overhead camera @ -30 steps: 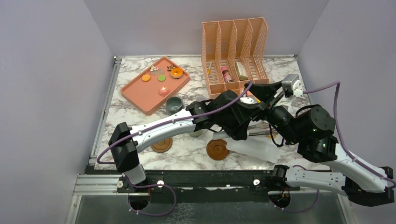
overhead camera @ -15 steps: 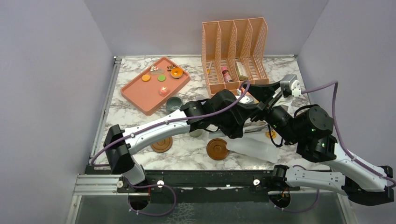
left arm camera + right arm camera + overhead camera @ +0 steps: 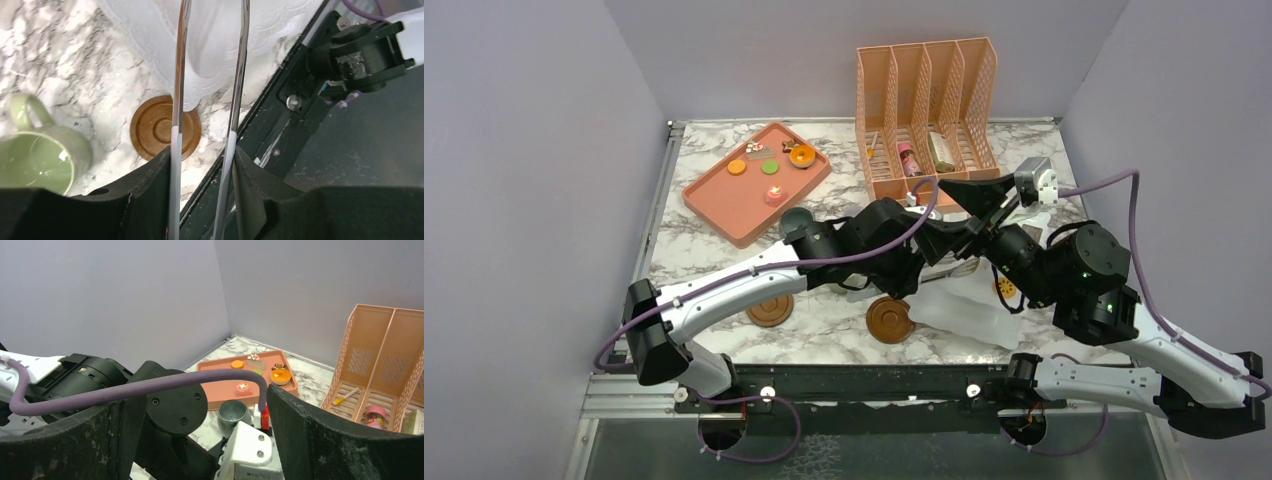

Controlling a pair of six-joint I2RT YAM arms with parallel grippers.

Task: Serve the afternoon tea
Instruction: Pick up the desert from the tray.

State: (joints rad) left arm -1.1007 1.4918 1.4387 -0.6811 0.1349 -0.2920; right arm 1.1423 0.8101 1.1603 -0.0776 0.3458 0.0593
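My left gripper is shut on a pair of metal tongs, one blade against each finger. It hovers over a brown coaster and the edge of a white cloth. A pale green mug stands left of that coaster. The other coaster lies near the front left. The grey-blue mug stands by the orange tray, which holds a toy donut, cookies and cakes. Above the left arm my right gripper hangs open and holds nothing.
An orange file rack with a small pink bottle stands at the back. The two arms cross over the table's middle. One orange cookie lies by the white cloth. Grey walls close in both sides.
My left arm has swung left and drawn back with the tongs, now partly covering the grey-blue mug from above. The right gripper has barely moved, staying open.
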